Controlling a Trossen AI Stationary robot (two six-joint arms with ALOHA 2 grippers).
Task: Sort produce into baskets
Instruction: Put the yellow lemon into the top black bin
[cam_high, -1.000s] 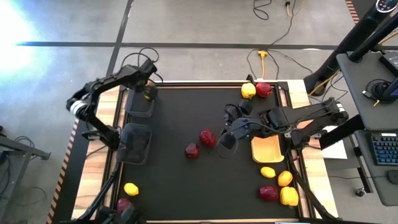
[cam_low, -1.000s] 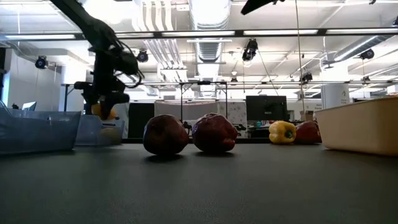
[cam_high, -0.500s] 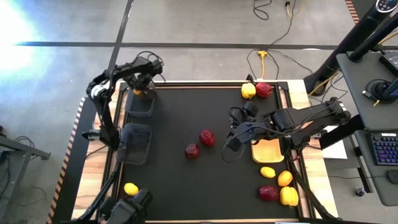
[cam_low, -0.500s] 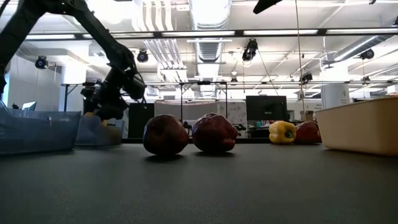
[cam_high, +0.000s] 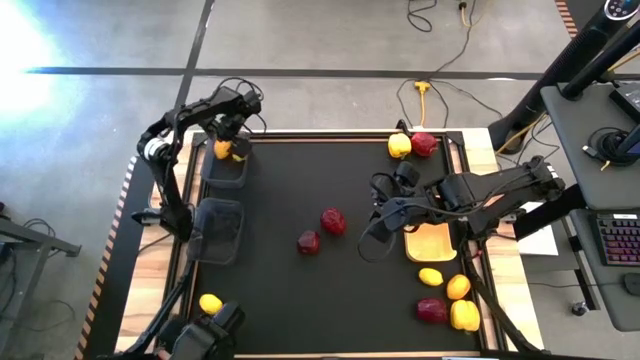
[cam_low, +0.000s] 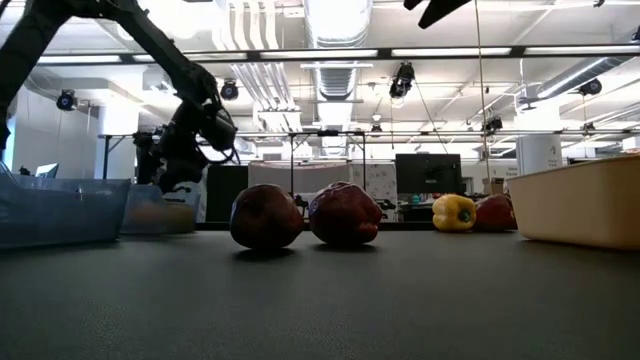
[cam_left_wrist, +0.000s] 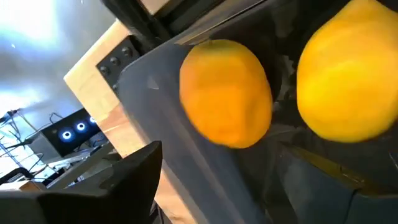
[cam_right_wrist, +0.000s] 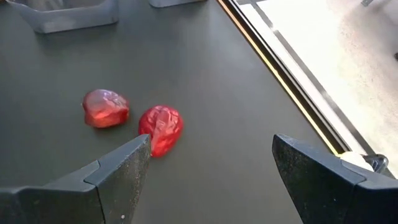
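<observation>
Counter: black mat, produce lying scattered.
Progress: early; two yellow-orange fruits sitting in the far clear plastic bin; most pieces waiting.
Left end effector: hovering over that bin, holding nothing.
Right end effector: spreading wide, two dark red pieces just ahead.

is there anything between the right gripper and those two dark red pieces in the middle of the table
Nothing visible. The right gripper hangs open just right of the two dark red pieces, with only bare black table between them.
</observation>
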